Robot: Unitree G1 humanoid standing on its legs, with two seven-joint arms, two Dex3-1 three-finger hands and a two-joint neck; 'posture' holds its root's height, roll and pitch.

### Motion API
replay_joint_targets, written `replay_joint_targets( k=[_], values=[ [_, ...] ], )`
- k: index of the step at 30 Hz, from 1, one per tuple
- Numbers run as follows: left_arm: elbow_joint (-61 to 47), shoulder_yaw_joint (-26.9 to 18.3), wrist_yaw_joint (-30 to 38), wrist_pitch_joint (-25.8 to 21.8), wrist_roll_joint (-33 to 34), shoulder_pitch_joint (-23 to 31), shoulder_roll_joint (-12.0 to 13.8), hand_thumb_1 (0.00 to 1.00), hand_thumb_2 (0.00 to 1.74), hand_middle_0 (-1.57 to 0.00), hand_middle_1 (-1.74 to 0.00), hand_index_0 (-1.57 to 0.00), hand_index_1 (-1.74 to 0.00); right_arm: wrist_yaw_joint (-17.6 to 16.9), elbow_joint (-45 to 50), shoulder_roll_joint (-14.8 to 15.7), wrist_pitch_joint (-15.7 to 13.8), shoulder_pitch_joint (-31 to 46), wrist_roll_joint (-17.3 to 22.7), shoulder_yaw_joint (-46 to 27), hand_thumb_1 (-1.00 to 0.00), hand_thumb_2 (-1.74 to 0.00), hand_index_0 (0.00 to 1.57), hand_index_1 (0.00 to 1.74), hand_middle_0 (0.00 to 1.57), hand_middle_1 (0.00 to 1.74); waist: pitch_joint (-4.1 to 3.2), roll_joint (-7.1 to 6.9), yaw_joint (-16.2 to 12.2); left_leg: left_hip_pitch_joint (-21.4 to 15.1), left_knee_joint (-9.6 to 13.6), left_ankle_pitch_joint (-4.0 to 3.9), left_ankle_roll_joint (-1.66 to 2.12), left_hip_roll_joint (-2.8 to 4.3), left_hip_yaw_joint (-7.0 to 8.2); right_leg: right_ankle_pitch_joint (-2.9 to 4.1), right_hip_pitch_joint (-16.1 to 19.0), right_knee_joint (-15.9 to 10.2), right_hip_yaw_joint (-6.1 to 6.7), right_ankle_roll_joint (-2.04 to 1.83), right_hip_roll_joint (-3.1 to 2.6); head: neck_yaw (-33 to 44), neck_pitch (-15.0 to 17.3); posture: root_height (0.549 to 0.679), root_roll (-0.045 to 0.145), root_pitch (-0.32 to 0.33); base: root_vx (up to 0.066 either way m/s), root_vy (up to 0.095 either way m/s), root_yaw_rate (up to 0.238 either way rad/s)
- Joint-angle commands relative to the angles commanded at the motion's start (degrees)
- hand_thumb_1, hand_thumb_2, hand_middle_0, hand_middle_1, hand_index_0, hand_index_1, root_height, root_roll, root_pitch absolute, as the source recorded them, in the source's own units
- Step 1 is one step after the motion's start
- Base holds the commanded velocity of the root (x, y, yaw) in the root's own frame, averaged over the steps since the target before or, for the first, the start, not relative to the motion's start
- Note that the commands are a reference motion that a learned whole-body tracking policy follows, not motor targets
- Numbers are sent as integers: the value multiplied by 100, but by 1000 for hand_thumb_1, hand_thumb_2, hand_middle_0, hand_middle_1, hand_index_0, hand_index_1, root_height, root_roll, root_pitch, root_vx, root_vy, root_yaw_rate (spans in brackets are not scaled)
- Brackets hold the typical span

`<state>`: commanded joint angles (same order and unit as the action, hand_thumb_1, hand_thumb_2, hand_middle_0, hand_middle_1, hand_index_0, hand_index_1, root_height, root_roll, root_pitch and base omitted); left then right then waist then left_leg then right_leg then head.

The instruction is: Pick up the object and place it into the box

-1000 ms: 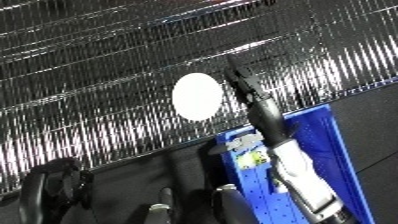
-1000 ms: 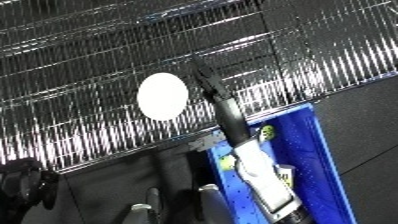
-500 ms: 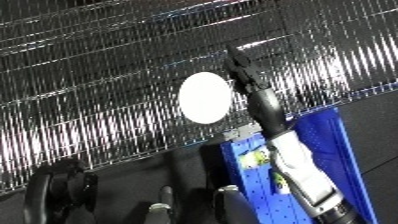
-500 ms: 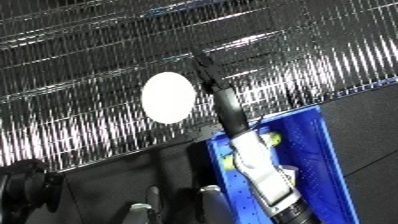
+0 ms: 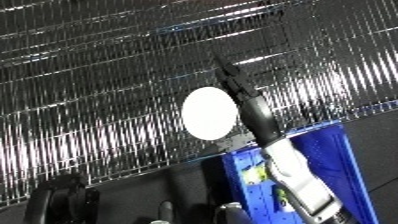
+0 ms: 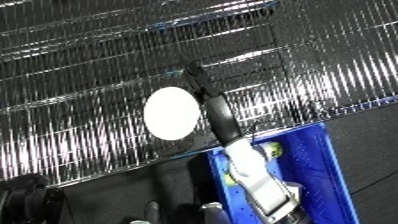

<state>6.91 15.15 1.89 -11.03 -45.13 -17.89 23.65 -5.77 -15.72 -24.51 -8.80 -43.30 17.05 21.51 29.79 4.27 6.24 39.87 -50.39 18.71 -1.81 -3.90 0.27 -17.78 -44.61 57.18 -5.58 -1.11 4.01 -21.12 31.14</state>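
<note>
While your right hand (image 5: 233, 82) reaches up the wire shelving (image 5: 107, 70) beside the white round object (image 5: 210, 113), nothing is lifted: fingers extended along its right edge, curl and contact not discernible. Object: against the mesh, above the blue bin (image 6: 329, 165). Outstanding, by my reckoning: grasp, carry, drop into bin. Left hand: partly visible at the bottom-left edge.

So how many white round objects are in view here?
1. The white disc sits against the wire shelving, just left of the right hand, above the blue bin. More could be hidden inside the bin.
</note>
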Motion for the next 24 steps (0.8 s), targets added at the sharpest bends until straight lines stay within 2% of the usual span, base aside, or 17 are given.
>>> replay_joint_targets(
  k=[10, 15, 20, 24],
  values=[
    [44, 57, -12, -52, -21, -32, -83, 1000, 1740, -1570, -1740, -1570, -1740, 32, -82, 105, 83, -289, 69, 122, -550, -957, 864, 957, 864, 957, 0, 27, 46, 8, 38, -19, 13, -17, -1, -21, 1, -14, -22, 27, -11, -174, -39, 603, 56, 141, -6, -4, 10],
    [56, 9, -19, -74, 3, -4, -86, 1000, 1740, -1570, -1740, -1570, -1740, -161, -55, 69, 135, -223, 114, 67, -550, -957, 864, 957, 864, 957, 0, 7, 24, -54, 97, -27, 11, -7, 8, -16, 59, -70, -13, 34, -20, -198, -118, 605, 55, 141, -7, -18, -22],
    [96, -70, -53, -133, 68, 84, -73, 1000, 1740, -1570, -1740, -1570, -1740, -394, 247, 43, -41, 39, 130, -99, -550, -957, 864, 957, 864, 957, 0, -33, -68, -223, 247, -39, 4, 6, 13, -11, 209, -175, 41, 29, -69, -197, -162, 609, 53, 135, -14, -32, -71],
    [108, -166, -108, -163, 119, 162, -61, 1000, 1740, -1570, -1740, -1570, -1740, -448, 561, 38, -165, 306, 84, -270, -550, -957, 864, 957, 864, 957, 0, -69, -169, -387, 322, -24, 11, 37, 36, 9, 358, -272, 96, 15, -88, -101, -137, 612, 53, 121, -4, -27, -121]
  ],
)
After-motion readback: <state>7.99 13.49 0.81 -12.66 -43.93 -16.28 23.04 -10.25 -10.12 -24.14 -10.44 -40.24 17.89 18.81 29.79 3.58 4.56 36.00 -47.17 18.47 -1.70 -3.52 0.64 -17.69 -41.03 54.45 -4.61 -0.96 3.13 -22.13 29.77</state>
